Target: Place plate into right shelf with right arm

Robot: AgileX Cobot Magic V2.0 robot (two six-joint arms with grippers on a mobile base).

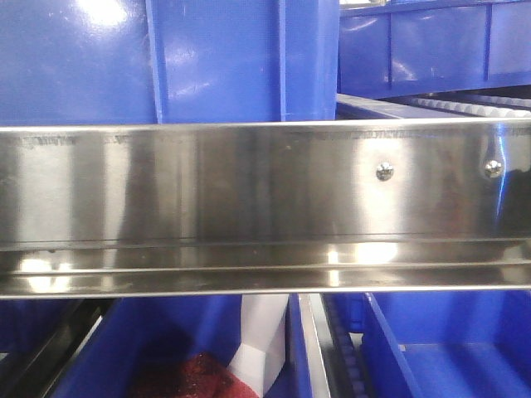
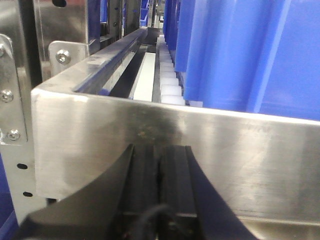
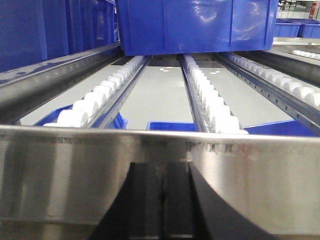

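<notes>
Right gripper (image 3: 164, 197) at frame bottom — fingers pressed together, nothing held, facing the shelf (image 3: 75, 165) rail. Left gripper (image 2: 159, 180) likewise closed and empty. Blue bin (image 3: 195, 25) sits on rollers, upper centre.

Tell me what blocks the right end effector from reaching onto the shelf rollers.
The shiny steel front rail stands right in front of the right end effector, across the whole view. Beyond it, the white rollers run bare up to a blue bin. No plate is visible.

Warehouse: steel flow rack (image 1: 249, 191), roller tracks (image 3: 210, 102), blue bins (image 3: 195, 25).
</notes>
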